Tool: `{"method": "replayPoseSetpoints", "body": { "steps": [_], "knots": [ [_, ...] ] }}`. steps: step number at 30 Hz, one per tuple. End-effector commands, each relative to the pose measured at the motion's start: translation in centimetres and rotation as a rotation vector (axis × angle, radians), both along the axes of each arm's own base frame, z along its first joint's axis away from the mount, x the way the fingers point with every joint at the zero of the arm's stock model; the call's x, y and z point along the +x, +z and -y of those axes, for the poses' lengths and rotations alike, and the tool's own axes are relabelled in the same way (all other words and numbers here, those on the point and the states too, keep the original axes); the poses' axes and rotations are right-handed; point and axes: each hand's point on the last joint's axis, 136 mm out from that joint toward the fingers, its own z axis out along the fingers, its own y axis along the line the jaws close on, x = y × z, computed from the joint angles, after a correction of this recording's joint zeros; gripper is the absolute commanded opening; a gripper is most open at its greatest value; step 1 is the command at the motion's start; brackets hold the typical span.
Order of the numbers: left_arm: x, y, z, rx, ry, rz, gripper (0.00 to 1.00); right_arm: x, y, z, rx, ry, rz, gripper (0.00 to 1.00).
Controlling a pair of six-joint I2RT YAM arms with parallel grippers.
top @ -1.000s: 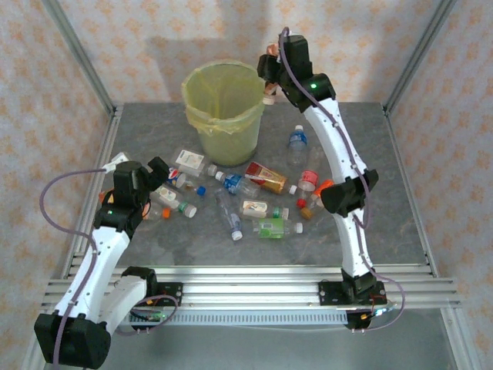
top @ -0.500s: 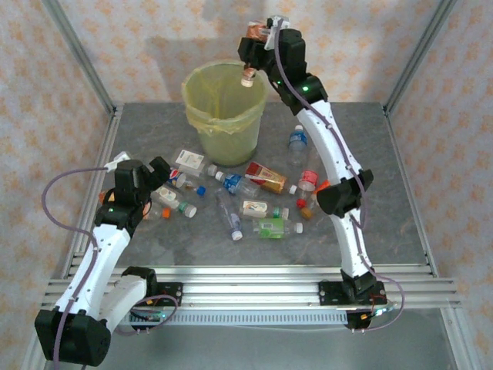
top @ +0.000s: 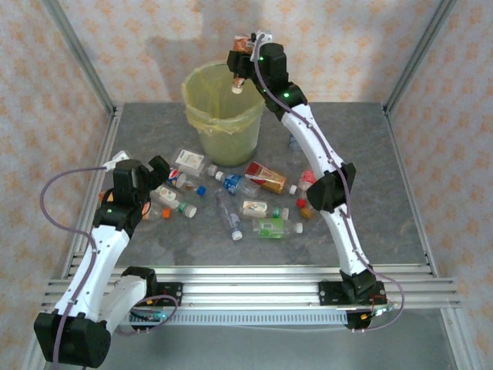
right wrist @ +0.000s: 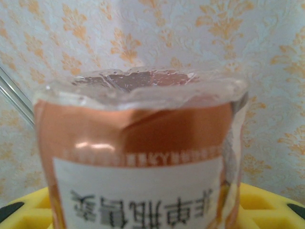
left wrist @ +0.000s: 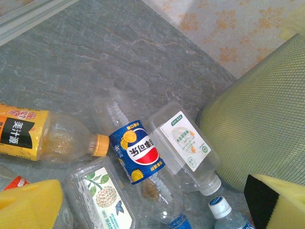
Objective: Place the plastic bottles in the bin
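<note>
My right gripper (top: 246,62) is shut on a copper-labelled plastic bottle (top: 240,68), which hangs cap down over the far right rim of the bin (top: 202,116). Up close, that bottle (right wrist: 143,157) covers most of the right wrist view, with a yellow pad (right wrist: 269,205) behind it. Several plastic bottles (top: 254,208) lie on the table in front of the bin. My left gripper (top: 159,173) hangs open above the left-hand ones. Between its yellow pads (left wrist: 28,202) lie a blue-labelled bottle (left wrist: 138,152) and a white-labelled one (left wrist: 183,143), with the bin's wall (left wrist: 257,109) beside them.
An orange juice bottle (left wrist: 28,136) and a flat clear bottle with a fruit label (left wrist: 102,198) lie under the left gripper. Metal frame posts (top: 85,62) and patterned walls close in the grey table (top: 370,154). A rail (top: 246,289) runs along the near edge.
The right arm has swung left with the copper-labelled bottle, from beside the bin to over its rim. The left arm has stayed put.
</note>
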Motion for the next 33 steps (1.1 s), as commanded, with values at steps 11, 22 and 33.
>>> {"method": "replayPoseSetpoints", "body": {
  "steps": [11,22,33],
  "knots": [
    [0.0,1.5,-0.3,-0.023,0.028,0.033,1.00,1.7,-5.0,-1.5,-0.126,0.012,0.004,0.37],
    [-0.8,2.1,-1.5,0.010,0.093,0.012,1.00,1.7,-7.7,-2.4,-0.203,0.027,-0.026,0.58],
    [-2.2,3.3,-2.8,0.065,0.151,-0.033,1.00,1.1,-5.7,-1.7,-0.204,0.008,-0.005,0.86]
  ]
}}
